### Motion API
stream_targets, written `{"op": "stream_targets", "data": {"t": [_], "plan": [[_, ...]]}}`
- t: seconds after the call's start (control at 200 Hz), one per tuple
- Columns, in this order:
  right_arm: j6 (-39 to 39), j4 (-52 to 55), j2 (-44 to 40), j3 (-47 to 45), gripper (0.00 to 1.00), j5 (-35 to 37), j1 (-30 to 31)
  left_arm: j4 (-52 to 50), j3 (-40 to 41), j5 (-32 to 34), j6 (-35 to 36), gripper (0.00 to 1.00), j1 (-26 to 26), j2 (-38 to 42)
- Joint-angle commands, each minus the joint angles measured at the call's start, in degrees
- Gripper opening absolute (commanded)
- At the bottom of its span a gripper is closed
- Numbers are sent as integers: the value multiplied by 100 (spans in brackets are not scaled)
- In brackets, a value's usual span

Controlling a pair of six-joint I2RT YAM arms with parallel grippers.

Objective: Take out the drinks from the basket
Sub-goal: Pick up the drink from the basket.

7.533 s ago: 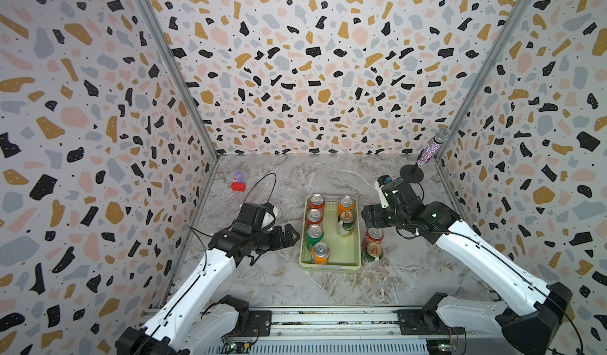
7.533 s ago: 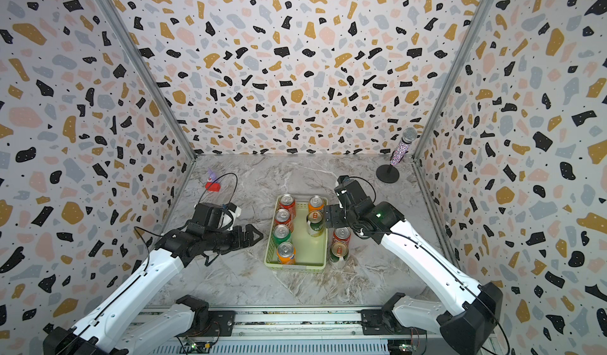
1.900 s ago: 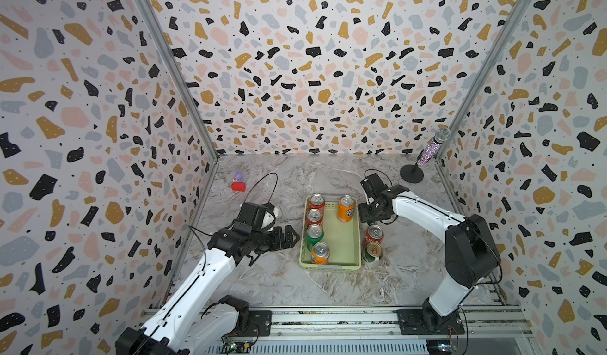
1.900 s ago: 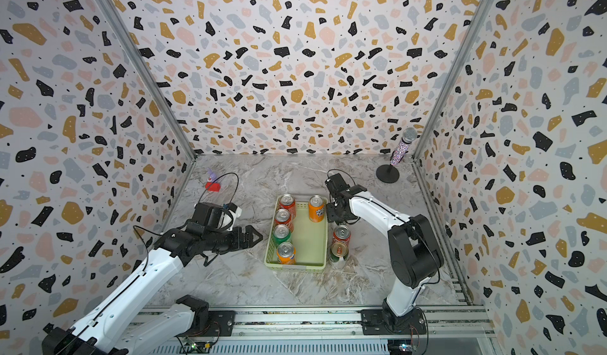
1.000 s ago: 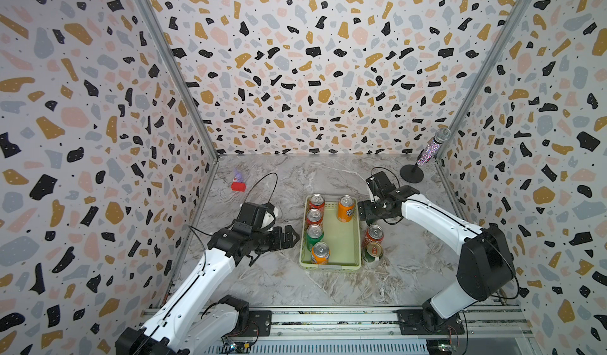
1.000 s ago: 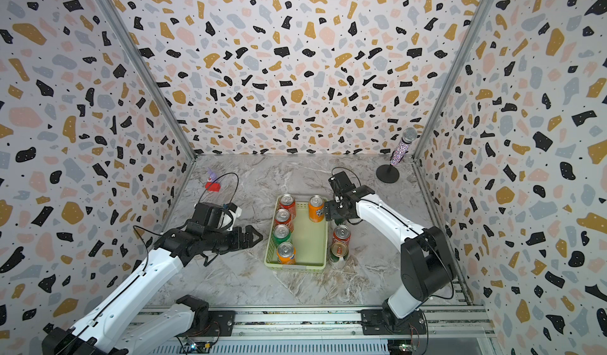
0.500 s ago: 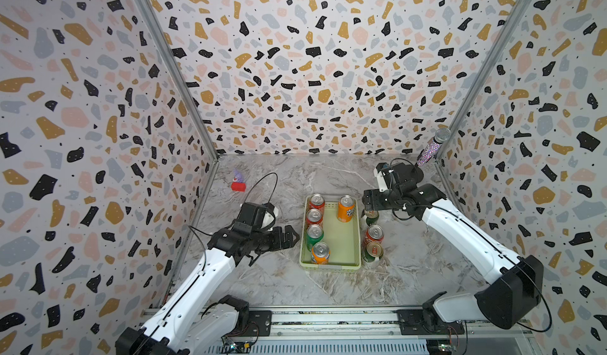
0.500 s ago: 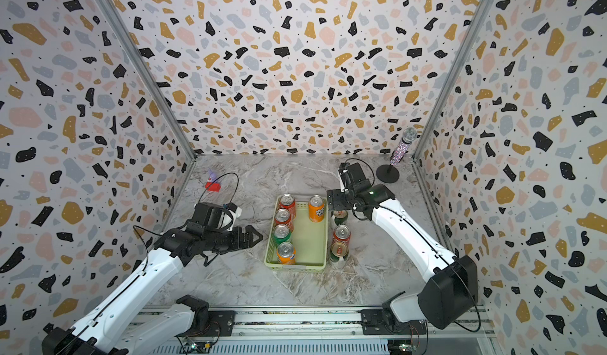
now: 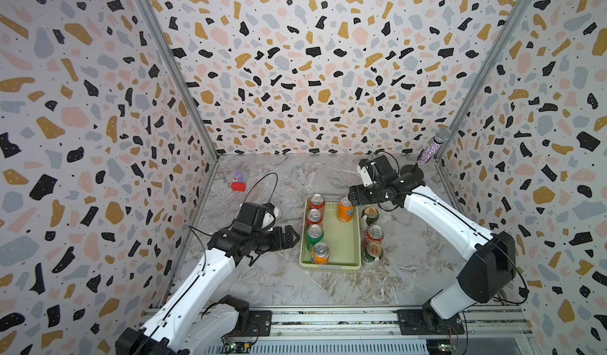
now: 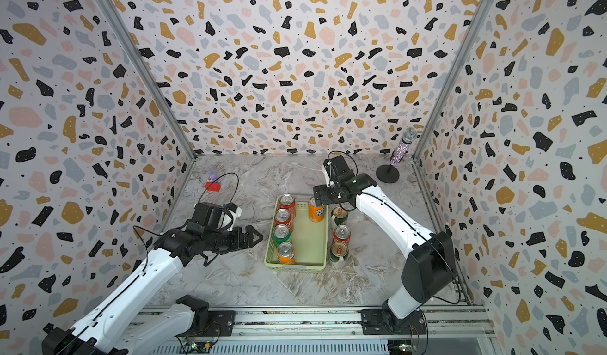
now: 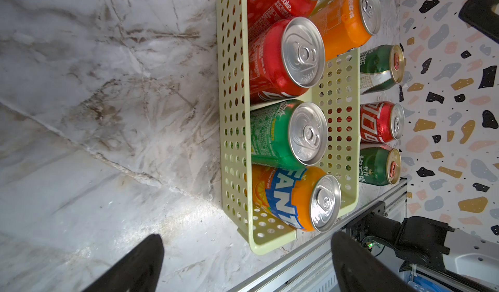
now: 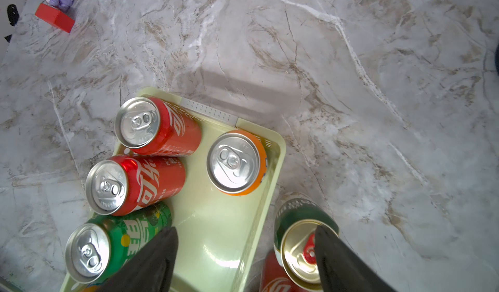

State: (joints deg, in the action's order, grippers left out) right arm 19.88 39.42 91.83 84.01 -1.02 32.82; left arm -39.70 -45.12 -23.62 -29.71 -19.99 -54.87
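Bright, even light — soft shadows, white glare on the marble tabletop [image 11: 186, 220], wide-angle bending at edges.

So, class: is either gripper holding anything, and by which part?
Nothing is held: the left gripper and the right gripper both stand open and empty.

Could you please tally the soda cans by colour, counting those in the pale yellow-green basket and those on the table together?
Red aluminium soda cans: 3
Orange aluminium soda cans: 2
Bright green aluminium soda can: 1
Dark green-and-white aluminium soda cans: 2
Total: 8
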Motion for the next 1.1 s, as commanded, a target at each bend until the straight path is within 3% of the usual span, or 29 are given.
{"op": "stream_targets", "data": {"t": [0.0,0.38,1.096], "plan": [[-16,160,171,344,84,172,102,169,11,-93,-50,100,-15,136],[119,393,1102,963,84,545,339,277,82,-231,-100,100,-19,221],[227,233,1932,1059,81,625,430,327,149,-117,-153,100,-14,185]]}}
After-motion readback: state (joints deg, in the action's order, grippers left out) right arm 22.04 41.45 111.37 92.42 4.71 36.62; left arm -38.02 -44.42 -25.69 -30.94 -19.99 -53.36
